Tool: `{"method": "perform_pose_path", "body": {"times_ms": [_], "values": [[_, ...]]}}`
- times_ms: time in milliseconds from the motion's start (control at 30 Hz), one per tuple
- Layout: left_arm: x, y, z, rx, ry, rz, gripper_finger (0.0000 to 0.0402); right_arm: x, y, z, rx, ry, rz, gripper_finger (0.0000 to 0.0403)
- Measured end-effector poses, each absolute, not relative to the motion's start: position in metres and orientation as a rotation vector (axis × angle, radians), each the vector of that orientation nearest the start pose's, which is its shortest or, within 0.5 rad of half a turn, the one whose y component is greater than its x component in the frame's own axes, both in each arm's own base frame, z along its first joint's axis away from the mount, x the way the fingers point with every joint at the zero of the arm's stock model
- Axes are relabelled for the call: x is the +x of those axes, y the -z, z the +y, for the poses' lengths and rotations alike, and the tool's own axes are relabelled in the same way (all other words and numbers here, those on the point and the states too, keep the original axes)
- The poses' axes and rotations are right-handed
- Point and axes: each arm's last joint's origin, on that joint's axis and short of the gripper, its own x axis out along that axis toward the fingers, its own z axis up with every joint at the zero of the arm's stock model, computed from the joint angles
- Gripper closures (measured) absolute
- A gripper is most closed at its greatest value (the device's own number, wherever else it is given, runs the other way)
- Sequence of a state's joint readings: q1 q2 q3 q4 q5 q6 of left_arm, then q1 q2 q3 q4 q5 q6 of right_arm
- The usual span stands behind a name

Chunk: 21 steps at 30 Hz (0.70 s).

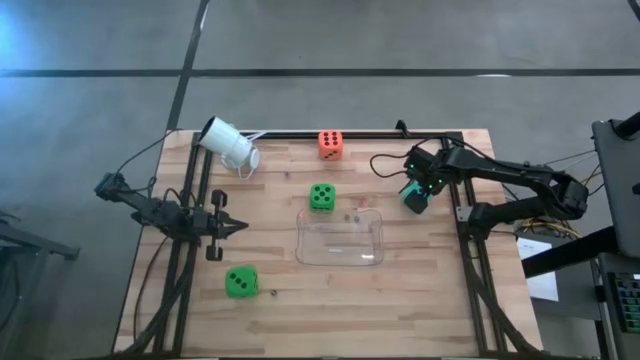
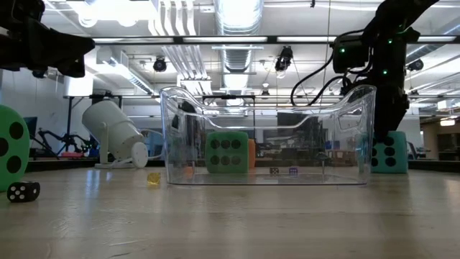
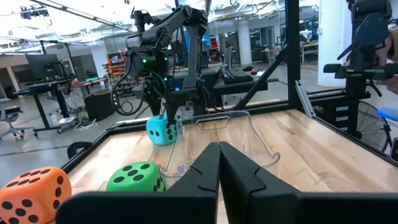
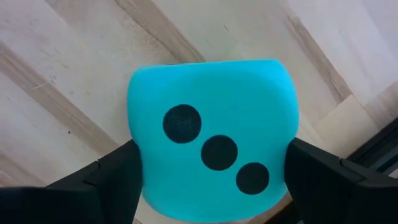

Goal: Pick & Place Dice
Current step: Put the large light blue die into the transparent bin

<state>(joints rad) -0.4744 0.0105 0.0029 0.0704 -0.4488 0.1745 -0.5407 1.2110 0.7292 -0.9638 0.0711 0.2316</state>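
Observation:
A teal die (image 1: 413, 198) sits at the table's right side, between the fingers of my right gripper (image 4: 211, 186), which comes down on it from above. The die also shows in the left wrist view (image 3: 163, 129) and the low view (image 2: 389, 152). An orange die (image 1: 330, 145) rests on the table at the far edge. One green die (image 1: 321, 197) rests on the table just beyond a clear tub (image 1: 341, 238), and another (image 1: 240, 282) rests near the front left. My left gripper (image 1: 243, 228) is shut and empty at the left, above the table. My right gripper pinches the teal die by two opposite side faces (image 4: 138, 180) between its two fingers (image 4: 115, 177). The fingers point down from above, and the three-pip face (image 4: 214, 152) is up toward the wrist. The die's underside looks level with the tabletop; whether it is lifted I cannot tell.
A white cylindrical camera (image 1: 228, 145) lies tilted at the far left. Black frame rails (image 1: 190, 250) run along both sides and the far edge. A small black die (image 2: 23, 191) and a small yellow bit (image 2: 153, 178) lie on the wood in front.

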Motion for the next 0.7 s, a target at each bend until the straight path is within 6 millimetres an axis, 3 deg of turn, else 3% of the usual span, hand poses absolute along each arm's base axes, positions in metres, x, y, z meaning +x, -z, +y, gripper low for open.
{"method": "perform_pose_path", "body": {"times_ms": [700], "values": [[0.0903, -0.1704, -0.0323, 0.147, 0.021, -0.058, 0.0391, 0.1573, -0.1958, -0.0978, 0.531, 0.716, 1.354, 0.0093]]}}
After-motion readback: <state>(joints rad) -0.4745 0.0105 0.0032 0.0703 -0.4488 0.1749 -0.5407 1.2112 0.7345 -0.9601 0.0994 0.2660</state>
